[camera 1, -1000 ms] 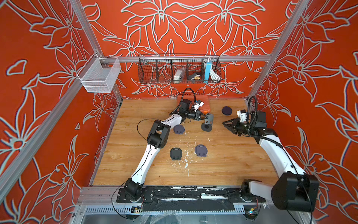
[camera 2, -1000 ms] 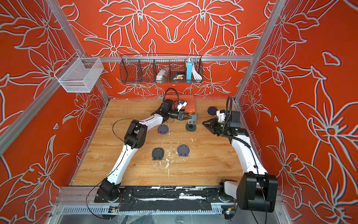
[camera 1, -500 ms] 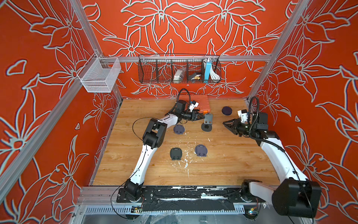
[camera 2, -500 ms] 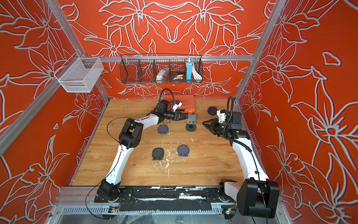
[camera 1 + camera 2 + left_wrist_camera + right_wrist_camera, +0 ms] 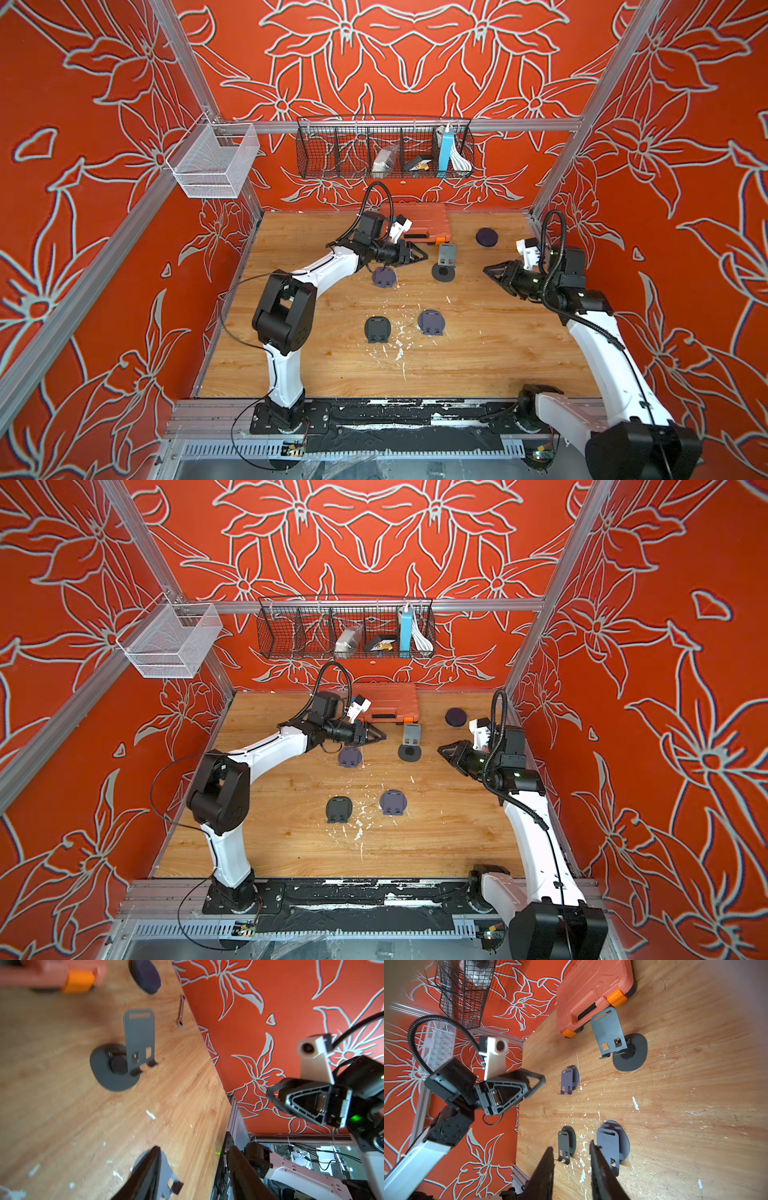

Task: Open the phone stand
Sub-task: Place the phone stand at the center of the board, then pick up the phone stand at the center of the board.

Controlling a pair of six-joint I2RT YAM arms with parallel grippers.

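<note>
1. The wooden bench carries everything. An orange plastic tool case lies at its far edge.
2. The left gripper hangs near the stand on the left arm's side. Its jaws are apart, and the left wrist view shows nothing between them. The right gripper hovers on the opposite side, a little farther off, its jaws partly apart and also empty.
3. The grey metal phone stand sits between the two grippers, just in front of the case. Its round base is flat on the bench and its back plate is raised upright, so it looks open already.
4. The step in hand is probably clearing away. Each gripper should draw straight back along its own pointing line without any sideways sweep, since a light nudge could fold the plate or tip the stand.
5. Three small folded stands lie flat nearer the robot. Opening one would likely mean pinning its base with one gripper while the other lifts the plate.
</note>
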